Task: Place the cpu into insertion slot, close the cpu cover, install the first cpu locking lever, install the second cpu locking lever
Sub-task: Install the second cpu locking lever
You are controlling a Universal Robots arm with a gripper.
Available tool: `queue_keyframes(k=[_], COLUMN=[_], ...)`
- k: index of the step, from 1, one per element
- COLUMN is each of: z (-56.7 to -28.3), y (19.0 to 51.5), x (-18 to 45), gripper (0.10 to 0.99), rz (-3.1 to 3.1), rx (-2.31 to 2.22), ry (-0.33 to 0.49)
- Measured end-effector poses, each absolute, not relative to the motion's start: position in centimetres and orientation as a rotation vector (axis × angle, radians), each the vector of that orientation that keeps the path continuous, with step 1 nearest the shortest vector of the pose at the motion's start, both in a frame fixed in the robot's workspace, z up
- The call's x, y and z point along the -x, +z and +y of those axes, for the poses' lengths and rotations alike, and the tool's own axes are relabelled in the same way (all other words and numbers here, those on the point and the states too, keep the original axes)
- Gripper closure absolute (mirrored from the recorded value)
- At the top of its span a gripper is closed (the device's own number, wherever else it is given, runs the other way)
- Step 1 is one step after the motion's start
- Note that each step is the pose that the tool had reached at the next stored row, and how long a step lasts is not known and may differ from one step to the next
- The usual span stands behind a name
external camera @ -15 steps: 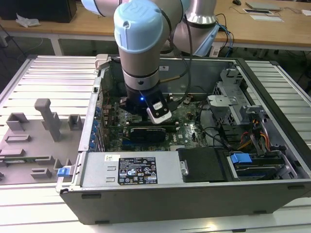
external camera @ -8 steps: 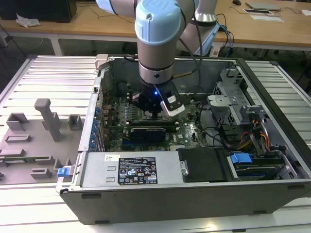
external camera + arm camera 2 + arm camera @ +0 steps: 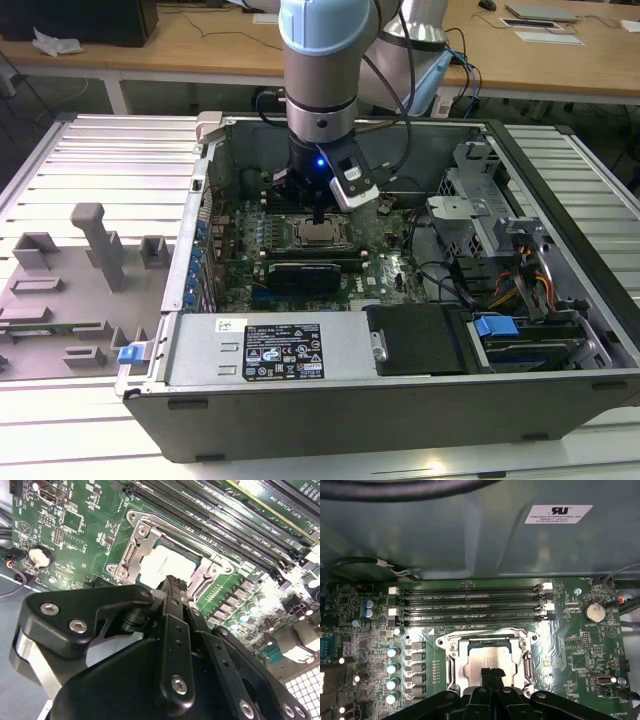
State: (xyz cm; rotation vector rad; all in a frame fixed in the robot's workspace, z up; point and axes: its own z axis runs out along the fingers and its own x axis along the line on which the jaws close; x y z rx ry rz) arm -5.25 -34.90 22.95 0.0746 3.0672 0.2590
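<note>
Where the open computer case lies on the ribbed metal bench, wooden desks behind, we note the pale silvery cpu seated in the insertion slot, tool fingers pinched together just above it.

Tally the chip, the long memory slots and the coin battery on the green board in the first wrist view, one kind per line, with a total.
chip: 1
memory slots: 4
coin battery: 1
Total: 6
</note>
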Motion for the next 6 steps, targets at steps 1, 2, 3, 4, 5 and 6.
queue_keyframes(k=[1, 2, 3, 4, 5, 6], z=[-34.90, -34.90, -34.90, -34.90, -34.90, -34.90], y=[22.95, 22.95, 22.95, 22.95, 22.95, 22.95], x=[5.25, 5.25, 5.25, 5.25, 5.25, 5.25], gripper=[0.980, 0.980, 0.980, 0.980, 0.980, 0.980], rz=[3.067, 3.067, 3.067, 3.067, 3.067, 3.067], rx=[-0.075, -0.074, -0.075, -0.075, -0.075, -0.074], ry=[0.259, 0.258, 0.258, 0.257, 0.257, 0.256])
